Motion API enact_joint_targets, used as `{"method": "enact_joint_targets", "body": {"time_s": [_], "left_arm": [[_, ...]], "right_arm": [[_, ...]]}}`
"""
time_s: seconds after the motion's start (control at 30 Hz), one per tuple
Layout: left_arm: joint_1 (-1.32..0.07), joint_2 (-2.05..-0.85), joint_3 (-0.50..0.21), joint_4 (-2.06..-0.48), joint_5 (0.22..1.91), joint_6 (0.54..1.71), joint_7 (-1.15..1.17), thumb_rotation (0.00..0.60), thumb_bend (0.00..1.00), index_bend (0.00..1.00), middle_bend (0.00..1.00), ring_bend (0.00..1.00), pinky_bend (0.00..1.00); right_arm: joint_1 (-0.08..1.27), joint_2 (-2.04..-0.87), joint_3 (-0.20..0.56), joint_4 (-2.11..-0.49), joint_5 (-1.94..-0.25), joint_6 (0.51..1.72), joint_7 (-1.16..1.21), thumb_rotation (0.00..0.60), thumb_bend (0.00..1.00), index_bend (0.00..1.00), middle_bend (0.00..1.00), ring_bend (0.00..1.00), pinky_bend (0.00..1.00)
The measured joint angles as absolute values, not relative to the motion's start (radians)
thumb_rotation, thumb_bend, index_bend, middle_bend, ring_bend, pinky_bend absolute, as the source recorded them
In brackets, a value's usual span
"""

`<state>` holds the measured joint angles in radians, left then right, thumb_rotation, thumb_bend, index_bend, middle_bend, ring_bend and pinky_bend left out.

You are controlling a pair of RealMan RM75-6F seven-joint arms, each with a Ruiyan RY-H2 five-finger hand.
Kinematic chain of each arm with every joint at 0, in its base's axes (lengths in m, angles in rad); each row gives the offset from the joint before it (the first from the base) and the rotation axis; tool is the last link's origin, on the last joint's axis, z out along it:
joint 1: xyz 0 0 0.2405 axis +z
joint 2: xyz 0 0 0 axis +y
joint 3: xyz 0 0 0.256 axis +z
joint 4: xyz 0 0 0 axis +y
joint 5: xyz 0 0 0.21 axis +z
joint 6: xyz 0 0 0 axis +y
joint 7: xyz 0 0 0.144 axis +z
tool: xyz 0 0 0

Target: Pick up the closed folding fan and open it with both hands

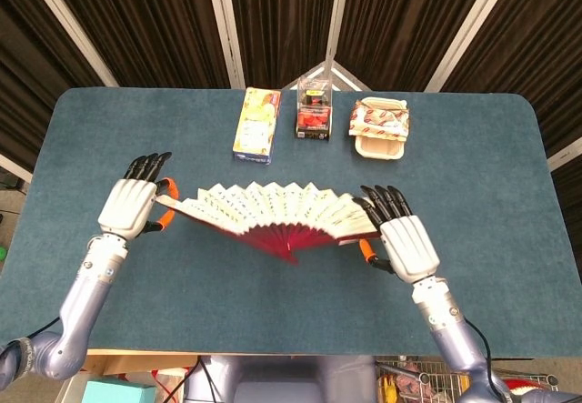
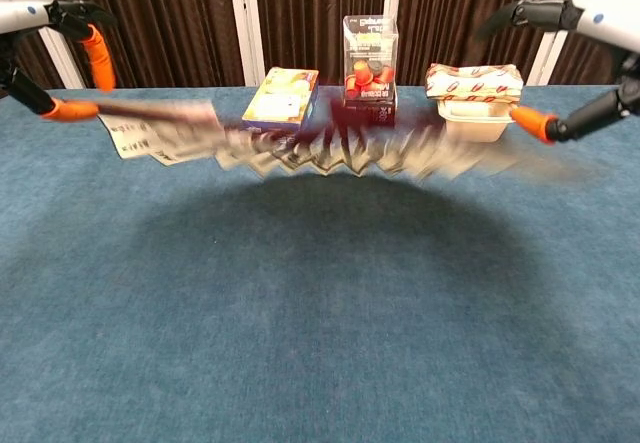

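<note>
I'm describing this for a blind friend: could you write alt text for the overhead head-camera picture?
Two white robot hands, left and right, have let go of a spread cream paper folding fan with dark red ribs above a blue-green table. Along the far edge stand a yellow carton, a clear box of red items and a wrapped food tray.

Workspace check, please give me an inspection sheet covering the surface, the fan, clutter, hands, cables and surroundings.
Surface: blue cloth table, level.
Job's things: folding fan spread open, falling toward the table; blurred in the chest view.
Clutter: yellow box, clear case with red contents, wrapped white tray, in a row at the far edge.
Hands: left hand has let go of one end of the fan, right hand the other.
Cables: a black one by the right forearm at the bottom edge.
Surroundings: dark curtains with white bars behind.
</note>
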<state>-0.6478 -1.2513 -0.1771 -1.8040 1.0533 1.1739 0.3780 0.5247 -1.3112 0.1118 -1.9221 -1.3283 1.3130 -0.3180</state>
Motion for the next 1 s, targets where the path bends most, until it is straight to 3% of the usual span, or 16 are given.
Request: {"method": "enact_joint_targets", "body": {"time_s": [0.07, 0.23, 0.67, 0.83, 1.0], "left_arm": [[-0.648, -1.242, -0.176, -1.810, 1.053, 1.162, 0.371, 0.600, 0.18, 0.12, 0.00, 0.00, 0.00], [-0.646, -1.229, -0.178, -1.822, 1.060, 1.151, 0.356, 0.600, 0.14, 0.07, 0.00, 0.00, 0.00], [-0.623, -1.188, -0.174, -1.857, 1.083, 1.150, 0.322, 0.600, 0.13, 0.06, 0.00, 0.00, 0.00], [-0.585, -1.158, -0.160, -1.877, 1.122, 1.192, 0.304, 0.600, 0.05, 0.03, 0.00, 0.00, 0.00], [-0.520, -1.122, -0.126, -1.903, 1.162, 1.246, 0.270, 0.600, 0.04, 0.02, 0.00, 0.00, 0.00]], "right_arm": [[0.523, -1.305, 0.105, -1.929, -1.334, 1.305, -0.334, 0.600, 0.33, 0.00, 0.00, 0.00, 0.00], [0.524, -1.290, 0.102, -1.958, -1.321, 1.280, -0.377, 0.600, 0.24, 0.00, 0.00, 0.00, 0.00], [0.519, -1.257, 0.105, -2.002, -1.311, 1.251, -0.412, 0.600, 0.24, 0.00, 0.00, 0.00, 0.00], [0.497, -1.242, 0.100, -1.977, -1.311, 1.268, -0.405, 0.600, 0.24, 0.00, 0.00, 0.00, 0.00], [0.450, -1.225, 0.098, -1.957, -1.278, 1.303, -0.337, 0.600, 0.24, 0.00, 0.00, 0.00, 0.00]]}}
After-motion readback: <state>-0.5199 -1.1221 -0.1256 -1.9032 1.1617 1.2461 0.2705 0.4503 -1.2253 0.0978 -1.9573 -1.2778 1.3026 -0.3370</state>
